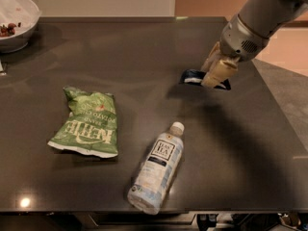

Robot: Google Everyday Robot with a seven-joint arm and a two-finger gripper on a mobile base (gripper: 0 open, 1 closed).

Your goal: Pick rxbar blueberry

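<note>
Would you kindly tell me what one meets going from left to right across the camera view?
Bowl → green chip bag → tea bottle → rxbar blueberry, with the gripper holding the bar's right part, so those two share the last place.

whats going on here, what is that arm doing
The robot's gripper is lifting the rxbar at the right side of the dark table. It has a grip on the bar. A chip bag and a bottle lie apart from it nearer the front; a bowl sits at the far left corner.
</note>
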